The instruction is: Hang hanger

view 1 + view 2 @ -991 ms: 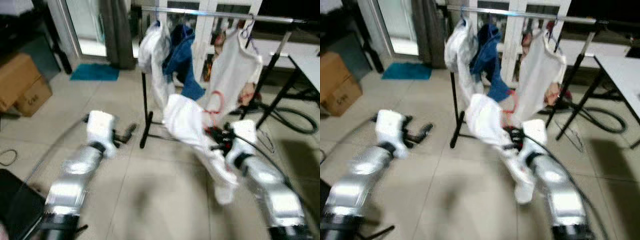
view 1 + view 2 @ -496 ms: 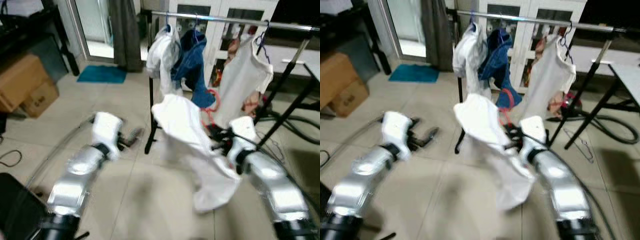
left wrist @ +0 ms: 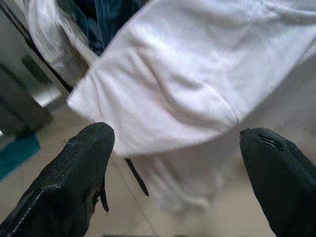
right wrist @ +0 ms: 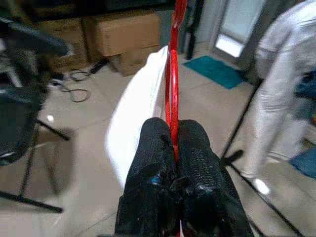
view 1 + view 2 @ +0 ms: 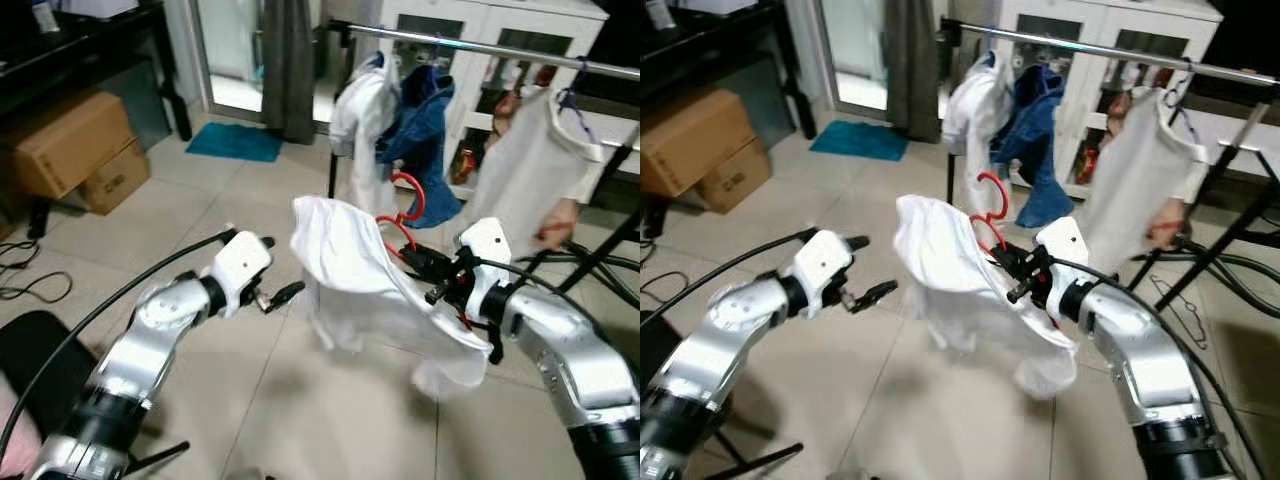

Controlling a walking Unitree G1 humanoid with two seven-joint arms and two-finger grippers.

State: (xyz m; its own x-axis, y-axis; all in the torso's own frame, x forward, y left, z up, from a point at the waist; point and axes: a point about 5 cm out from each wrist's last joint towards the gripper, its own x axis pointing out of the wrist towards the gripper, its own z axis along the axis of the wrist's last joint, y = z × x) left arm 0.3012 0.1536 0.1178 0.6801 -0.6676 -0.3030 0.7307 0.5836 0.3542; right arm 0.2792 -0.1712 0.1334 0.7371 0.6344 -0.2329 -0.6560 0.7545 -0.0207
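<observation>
Since the earlier frame, the right gripper (image 4: 170, 148) had moved the red hanger (image 5: 408, 200) and its white shirt (image 5: 355, 275) toward the rail (image 5: 470, 45) at 12 o'clock. Its fingers were clamped on the hanger. At 9 o'clock of the shirt, the left gripper (image 5: 278, 296) hung spread wide, holding nothing.

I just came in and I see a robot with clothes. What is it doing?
The robot is hanging up laundry. Its right gripper is shut on a red hanger with a white shirt draped over it, held up in front of the clothes rail. Its left gripper is open and empty, beside the shirt. A white garment, a blue garment and another white garment already hang on the rail. The red hanger is not on the rail yet.
</observation>
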